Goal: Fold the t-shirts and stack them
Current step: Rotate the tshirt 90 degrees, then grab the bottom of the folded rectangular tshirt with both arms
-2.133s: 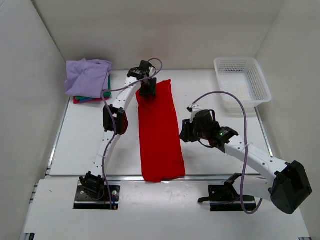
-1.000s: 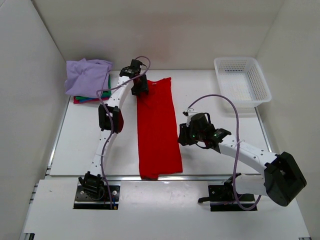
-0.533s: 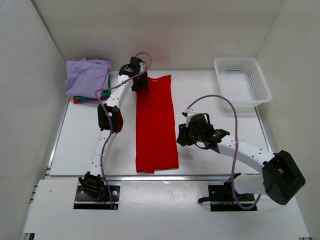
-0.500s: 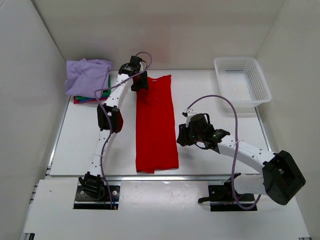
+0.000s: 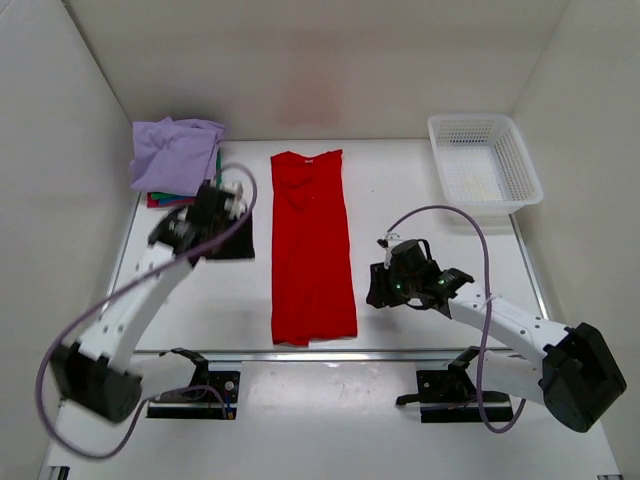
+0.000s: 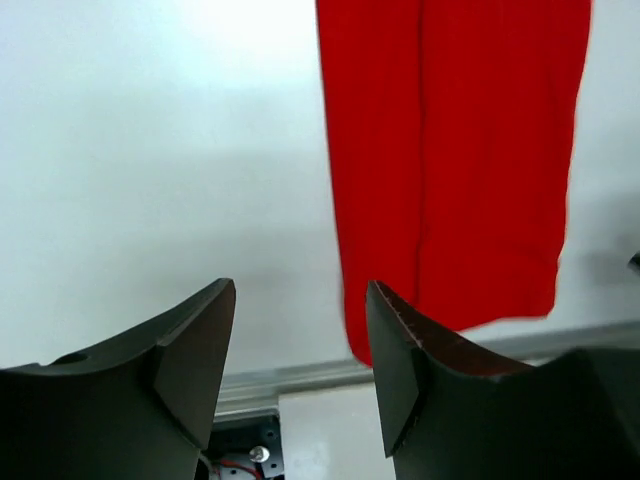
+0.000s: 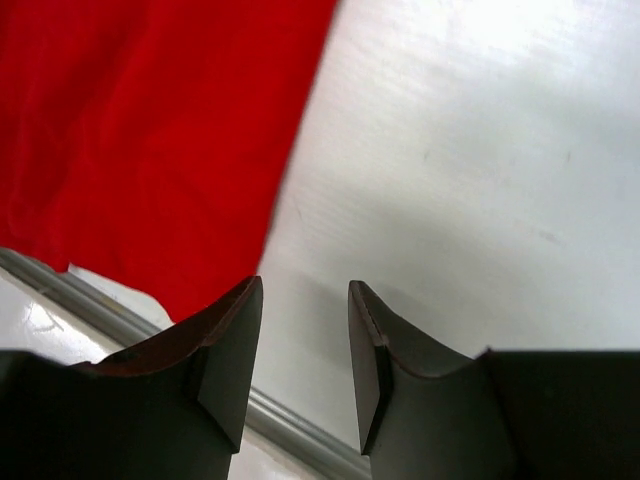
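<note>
The bright red t-shirt [image 5: 312, 245] lies flat as a long narrow strip down the middle of the table, collar end far. It also shows in the left wrist view [image 6: 450, 150] and the right wrist view [image 7: 150, 120]. My left gripper [image 5: 235, 243] [image 6: 300, 300] is open and empty, over bare table left of the shirt. My right gripper [image 5: 378, 285] [image 7: 305, 300] is open and empty, just right of the shirt's near part. A stack of folded t-shirts sits at the far left: pale lavender [image 5: 175, 150] on top, green and red [image 5: 165, 198] beneath.
A white mesh basket [image 5: 485, 160] stands at the far right corner. The table's metal front rail [image 5: 420, 352] runs just past the shirt's near end, and shows in both wrist views [image 6: 300, 375] [image 7: 300, 430]. White walls close in the left, back and right.
My left gripper has let go of the shirt's far collar end and swung back to the left and nearer. The right gripper has drawn back slightly to the right. The shirt lies still.
</note>
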Robot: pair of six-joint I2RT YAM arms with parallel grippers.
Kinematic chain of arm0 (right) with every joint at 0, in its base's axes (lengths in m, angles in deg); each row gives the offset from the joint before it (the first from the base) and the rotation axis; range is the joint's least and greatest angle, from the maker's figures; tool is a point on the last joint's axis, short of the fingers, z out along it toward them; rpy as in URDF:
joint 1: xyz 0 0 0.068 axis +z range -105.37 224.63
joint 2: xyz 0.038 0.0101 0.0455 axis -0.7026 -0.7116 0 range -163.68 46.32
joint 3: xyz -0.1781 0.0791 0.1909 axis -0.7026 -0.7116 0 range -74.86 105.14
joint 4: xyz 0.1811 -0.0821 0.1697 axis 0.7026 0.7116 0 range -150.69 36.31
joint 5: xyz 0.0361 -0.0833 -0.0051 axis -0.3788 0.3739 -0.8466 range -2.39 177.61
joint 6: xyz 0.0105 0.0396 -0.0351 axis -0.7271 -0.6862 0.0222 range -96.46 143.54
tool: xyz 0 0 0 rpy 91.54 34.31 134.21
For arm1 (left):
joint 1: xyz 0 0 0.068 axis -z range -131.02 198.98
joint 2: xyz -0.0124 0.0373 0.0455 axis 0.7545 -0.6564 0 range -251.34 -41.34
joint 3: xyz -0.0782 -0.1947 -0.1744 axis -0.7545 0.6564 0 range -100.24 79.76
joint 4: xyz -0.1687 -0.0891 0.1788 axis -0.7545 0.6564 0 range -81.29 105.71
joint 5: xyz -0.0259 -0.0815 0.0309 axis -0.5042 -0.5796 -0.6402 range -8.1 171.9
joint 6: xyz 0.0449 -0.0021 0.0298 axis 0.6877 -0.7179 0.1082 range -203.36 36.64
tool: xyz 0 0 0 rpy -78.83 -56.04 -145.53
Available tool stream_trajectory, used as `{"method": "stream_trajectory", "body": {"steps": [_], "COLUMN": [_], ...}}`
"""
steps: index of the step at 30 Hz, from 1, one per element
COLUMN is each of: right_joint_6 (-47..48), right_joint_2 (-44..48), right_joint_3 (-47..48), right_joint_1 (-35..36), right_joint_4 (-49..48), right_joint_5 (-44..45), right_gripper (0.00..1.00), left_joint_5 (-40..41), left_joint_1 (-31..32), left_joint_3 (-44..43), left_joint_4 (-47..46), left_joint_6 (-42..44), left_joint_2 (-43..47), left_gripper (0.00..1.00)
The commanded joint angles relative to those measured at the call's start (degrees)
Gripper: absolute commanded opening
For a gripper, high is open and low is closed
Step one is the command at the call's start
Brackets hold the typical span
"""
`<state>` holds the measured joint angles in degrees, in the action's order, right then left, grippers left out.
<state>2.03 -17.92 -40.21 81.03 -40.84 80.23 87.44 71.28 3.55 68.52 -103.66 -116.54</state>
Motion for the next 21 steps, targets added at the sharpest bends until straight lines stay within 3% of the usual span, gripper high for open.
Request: {"method": "stream_trajectory", "body": {"steps": [1,4,6,8,9,11,17,21], "right_joint_6": [-4.66,-8.96,-11.78,-14.16,-14.77,-17.14,-24.09,-25.68], "right_joint_2": [2.46,2.46,2.9,2.46,1.94,0.01,-4.47,-5.79], "right_joint_3": [-2.83,-5.11,-6.35,-7.14,-7.23,-6.8,-4.86,-5.74], "right_joint_1": [-0.37,0.42,1.74,2.62,2.97,4.46,10.96,11.32], "right_joint_4": [1.5,0.45,-0.08,-0.34,-0.87,-1.05,-1.83,-4.12], "right_joint_5": [-2.46,-3.26,-1.95,-0.71,-0.19,1.22,5.97,5.27], "right_gripper": [0.37,0.38,0.42,0.45,0.5,0.49,0.43,0.41], "left_joint_5": [-6.22,-10.19,-10.38,-10.64,-10.99,-10.73,-8.62,-11.43], "left_joint_1": [2.73,5.37,8.36,7.5,7.49,7.49,8.9,8.28], "left_joint_3": [24.01,39.58,45.42,52.09,53.08,56.85,60.64,60.13], "left_joint_4": [-11.63,-17.77,-22.0,-27.44,-29.21,-31.85,-34.31,-33.02], "left_joint_6": [-5.44,-12.37,-17.48,-22.14,-22.94,-25.84,-32.69,-30.43], "left_joint_2": [9.33,17.25,22.54,28.93,30.1,33.96,41.43,37.08], "left_gripper": [0.66,0.64,0.65,0.65,0.65,0.65,0.67,0.67]}}
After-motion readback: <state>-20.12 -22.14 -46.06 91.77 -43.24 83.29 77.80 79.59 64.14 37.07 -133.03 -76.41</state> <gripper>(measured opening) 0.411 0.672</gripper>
